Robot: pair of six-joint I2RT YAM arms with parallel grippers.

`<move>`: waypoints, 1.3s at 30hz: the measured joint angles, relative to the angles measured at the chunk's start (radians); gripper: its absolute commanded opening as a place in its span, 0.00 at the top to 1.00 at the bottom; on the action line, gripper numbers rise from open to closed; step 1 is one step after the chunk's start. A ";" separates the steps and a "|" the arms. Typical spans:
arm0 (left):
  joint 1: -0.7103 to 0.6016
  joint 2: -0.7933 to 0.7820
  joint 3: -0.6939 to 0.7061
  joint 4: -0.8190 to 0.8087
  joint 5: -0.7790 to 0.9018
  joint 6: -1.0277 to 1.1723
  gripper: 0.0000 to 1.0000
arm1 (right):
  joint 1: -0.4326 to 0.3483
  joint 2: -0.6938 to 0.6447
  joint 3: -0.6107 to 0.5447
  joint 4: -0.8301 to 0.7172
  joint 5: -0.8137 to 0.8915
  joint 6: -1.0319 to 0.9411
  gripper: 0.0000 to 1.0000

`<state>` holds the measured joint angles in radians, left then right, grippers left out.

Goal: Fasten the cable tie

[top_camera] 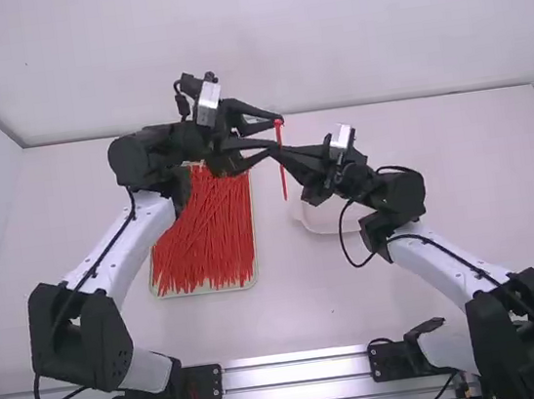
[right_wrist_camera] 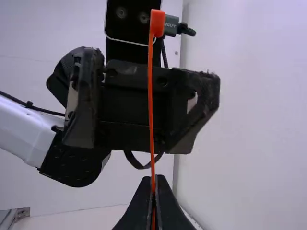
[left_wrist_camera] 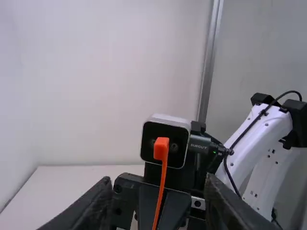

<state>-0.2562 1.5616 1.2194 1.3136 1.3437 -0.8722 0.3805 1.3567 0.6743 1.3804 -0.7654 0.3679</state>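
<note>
Two grippers meet above your white table (top_camera: 459, 164), near the tray's (top_camera: 205, 290) far corner: right gripper (right_wrist_camera: 153, 189) pinched on the upright red cable tie (right_wrist_camera: 151, 96), left gripper (left_wrist_camera: 157, 184) spread wide astride it, empty.

Bright, even light from above casts only soft, faint shadows on the white table (top_camera: 308, 283).

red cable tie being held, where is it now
High view, centre: the red cable tie stands upright, pinched in the right claw, inside the open left claw, just right of the tray.
</note>
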 measured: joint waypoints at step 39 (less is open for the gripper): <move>-0.022 0.000 0.000 0.020 -0.039 -0.030 0.88 | 0.014 0.000 0.000 -0.007 0.019 0.045 1.00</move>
<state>-0.2779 1.5612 1.2194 1.3338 1.3045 -0.9020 0.3943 1.3563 0.6743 1.3731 -0.7460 0.4126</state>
